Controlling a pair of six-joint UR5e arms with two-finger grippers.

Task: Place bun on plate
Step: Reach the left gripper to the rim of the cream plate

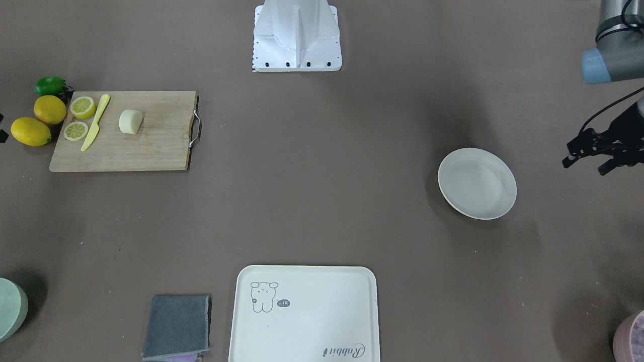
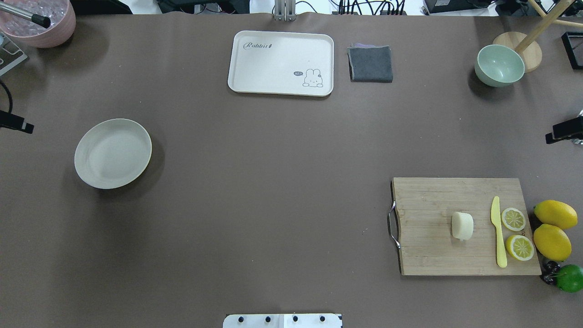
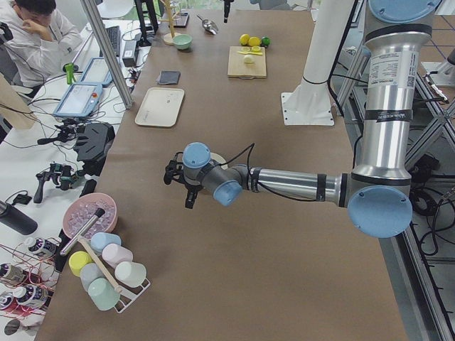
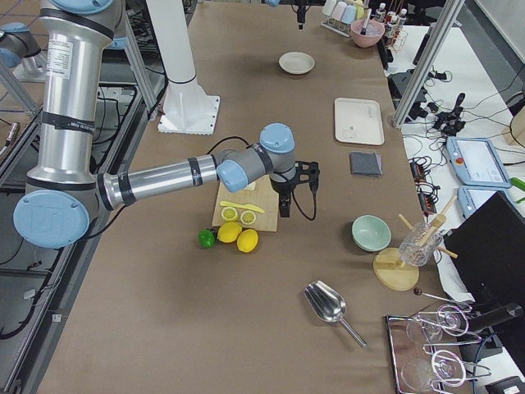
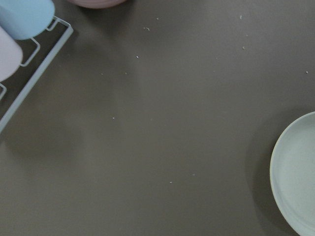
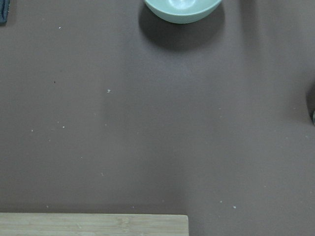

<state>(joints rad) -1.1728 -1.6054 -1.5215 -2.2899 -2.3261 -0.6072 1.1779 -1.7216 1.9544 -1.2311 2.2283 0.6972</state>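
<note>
The pale cream bun (image 2: 462,225) lies on a wooden cutting board (image 2: 432,255) at the robot's right, and shows as well in the front view as bun (image 1: 130,121). The round off-white plate (image 2: 113,153) sits bare on the robot's left side; it is the plate (image 1: 477,183) of the front view, and its rim reaches into the left wrist view as plate (image 5: 295,177). My left gripper (image 1: 586,165) hovers open beside the plate, holding nothing. Only the tips of my right gripper (image 1: 1,126) show at the table's edge, apart and with nothing between them, well away from the bun.
On the board lie a yellow knife (image 2: 498,232) and two lemon halves (image 2: 513,218). Whole lemons (image 2: 552,241) and a lime (image 2: 570,278) sit beside it. A cream tray (image 2: 281,63), grey cloth (image 2: 370,64), green bowl (image 2: 499,65) and pink bowl (image 2: 38,20) line the far side.
</note>
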